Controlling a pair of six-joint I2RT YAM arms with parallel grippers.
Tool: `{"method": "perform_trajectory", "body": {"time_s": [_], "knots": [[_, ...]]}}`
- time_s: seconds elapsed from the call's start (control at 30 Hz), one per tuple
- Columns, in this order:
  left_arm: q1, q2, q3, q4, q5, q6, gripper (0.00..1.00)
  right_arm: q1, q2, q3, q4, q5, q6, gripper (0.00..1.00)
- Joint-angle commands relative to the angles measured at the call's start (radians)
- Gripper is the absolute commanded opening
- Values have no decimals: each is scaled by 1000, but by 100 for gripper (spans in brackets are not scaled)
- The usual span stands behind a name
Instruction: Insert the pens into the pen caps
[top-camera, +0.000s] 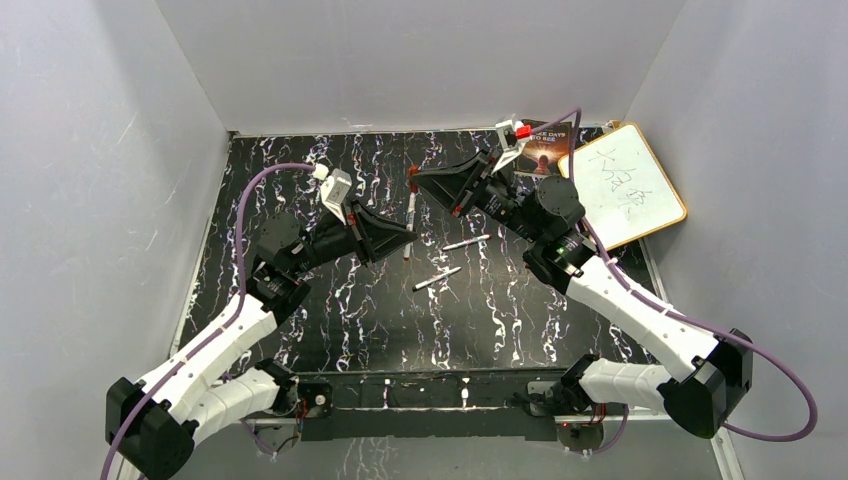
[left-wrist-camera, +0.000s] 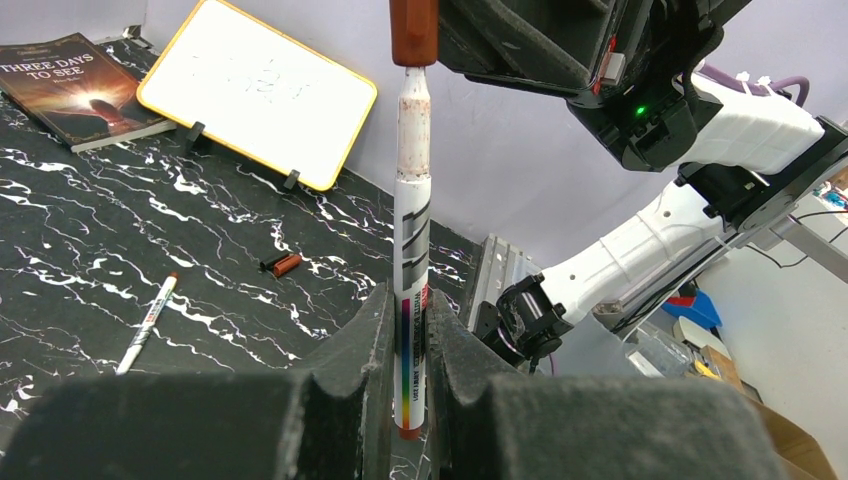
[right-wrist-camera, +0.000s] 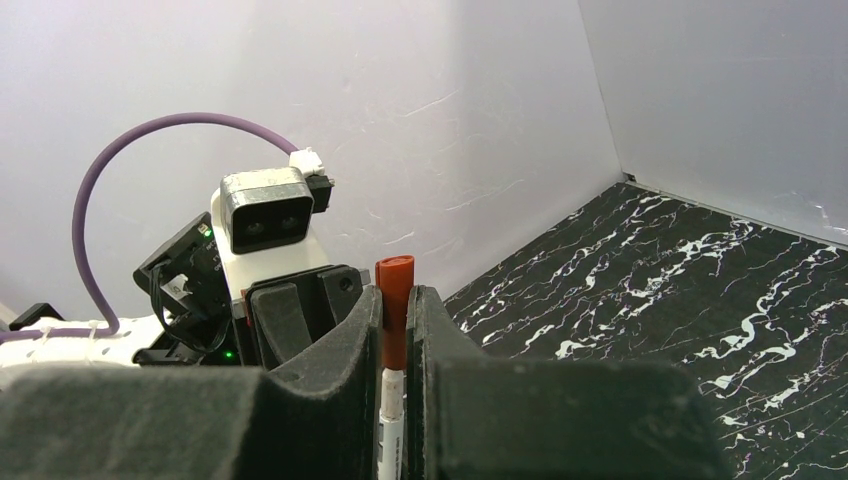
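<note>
Left wrist view shows the matter plainest: one white pen (left-wrist-camera: 412, 200) stands upright, its lower barrel clamped in the closed left hand (left-wrist-camera: 410, 330). Its narrow, red-stained neck runs up into a reddish-brown cap (left-wrist-camera: 414, 30) at the top of the frame. The right hand (right-wrist-camera: 397, 320) is closed on that cap, whose closed end stands just proud of the grip, with the white barrel showing below. From above, pen and cap lie in one line between the two hands, raised off the bench (top-camera: 330, 330) near its middle.

The step in hand looks like the first capping, at the moment of joining. The nib seems to be inside the mouth, yet the stained neck is bare, so I judge the cap not fully seated. The next move calls for a straight push along the pen's axis, both grips firm and neither wrist tilting, until the cap meets the shoulder. Any sideways lean would likely cock the cap or bend the slim barrel.

Two more pens (top-camera: 465, 242) lie flat on the bench just beside the pair, and two loose caps lie near the whiteboard (left-wrist-camera: 260, 90), beside a book (left-wrist-camera: 70, 85).
</note>
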Motion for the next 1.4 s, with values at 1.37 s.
{"method": "perform_trajectory", "body": {"time_s": [1.37], "knots": [[-5, 90, 203, 96, -145, 95, 0, 9, -12, -74, 151, -25, 76, 0]]}}
